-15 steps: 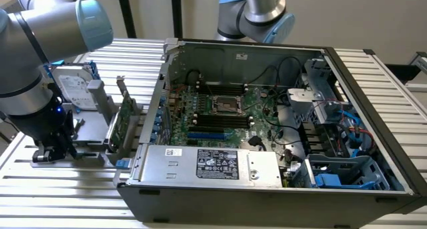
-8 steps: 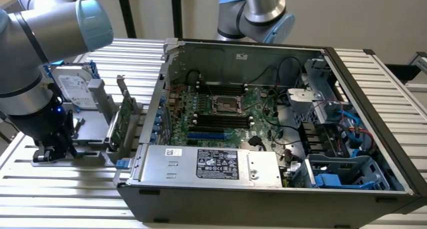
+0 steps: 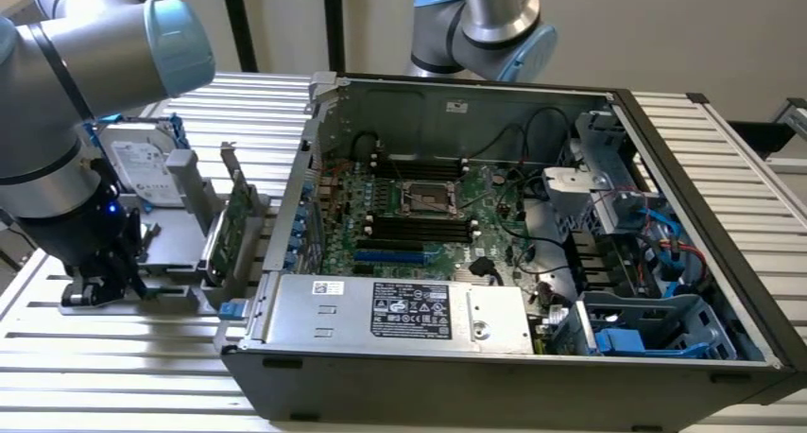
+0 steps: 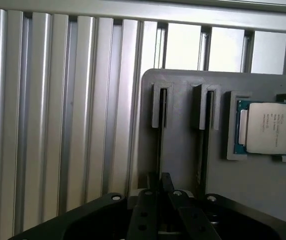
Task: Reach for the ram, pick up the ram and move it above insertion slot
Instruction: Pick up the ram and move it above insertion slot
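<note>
Fingers (image 4: pixel 168 182) look pinched nearly together on nothing. The ram (image 4: pixel 161 145) stands on edge in a holder (image 4: pixel 183 165) slot near the CPU (image 4: pixel 268 127), I'd say so that I can grip its flat sides from above.

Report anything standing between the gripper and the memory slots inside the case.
In the exterior view, the upright green card and the case's side wall stand between the gripper and the black memory slots.

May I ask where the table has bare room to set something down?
Bare: the slatted aluminium table on the near side of the grey parts holder and dark computer case, and at the exterior view's right of the case. Crowded: around the black gripper at the holder.
</note>
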Controlling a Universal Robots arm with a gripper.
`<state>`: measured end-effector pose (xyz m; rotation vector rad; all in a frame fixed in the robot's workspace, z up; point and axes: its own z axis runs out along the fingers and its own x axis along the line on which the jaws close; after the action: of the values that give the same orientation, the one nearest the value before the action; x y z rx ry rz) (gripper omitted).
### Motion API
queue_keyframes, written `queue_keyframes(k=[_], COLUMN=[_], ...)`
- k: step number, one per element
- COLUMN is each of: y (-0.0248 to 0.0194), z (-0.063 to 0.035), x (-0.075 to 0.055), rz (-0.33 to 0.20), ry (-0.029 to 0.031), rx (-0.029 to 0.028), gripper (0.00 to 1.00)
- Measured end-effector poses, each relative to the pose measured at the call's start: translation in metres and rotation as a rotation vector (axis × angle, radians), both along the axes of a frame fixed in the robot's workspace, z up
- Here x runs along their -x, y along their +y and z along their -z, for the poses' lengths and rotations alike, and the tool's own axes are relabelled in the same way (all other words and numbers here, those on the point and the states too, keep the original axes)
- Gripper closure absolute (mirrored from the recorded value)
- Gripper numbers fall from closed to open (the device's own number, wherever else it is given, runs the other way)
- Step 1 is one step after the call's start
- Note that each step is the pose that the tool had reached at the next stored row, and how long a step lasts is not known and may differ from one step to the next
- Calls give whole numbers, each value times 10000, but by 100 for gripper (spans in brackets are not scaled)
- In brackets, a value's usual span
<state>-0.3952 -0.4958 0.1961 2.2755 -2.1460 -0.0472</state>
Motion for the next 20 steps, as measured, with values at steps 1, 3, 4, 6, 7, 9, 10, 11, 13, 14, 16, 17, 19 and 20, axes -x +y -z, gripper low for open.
queue_keyframes(k=[1, 3, 4, 6, 7, 9, 10, 11, 13, 14, 16, 17, 19, 20], y=[0, 0, 0, 0, 0, 0, 0, 0, 0, 0, 0, 0, 0, 0], z=[0, 0, 0, 0, 0, 0, 0, -1, -9, -15, -33, -45, -76, -96], x=[0, 0, 0, 0, 0, 0, 0, 0, 0, 0, 0, 0, 0, 0], rz=[25, 31, 33, 35, 35, 35, 35, 35, 35, 35, 35, 36, 35, 35], ry=[1, 0, 0, 0, 0, 0, 0, 0, 1, 2, 1, 1, 1, 1], rx=[0, -1, 0, 0, 0, -1, -1, 0, 1, 1, 1, 0, 0, 0], gripper=[86, 86, 86, 86, 86, 86, 86, 86, 86, 86, 86, 86, 86, 86])
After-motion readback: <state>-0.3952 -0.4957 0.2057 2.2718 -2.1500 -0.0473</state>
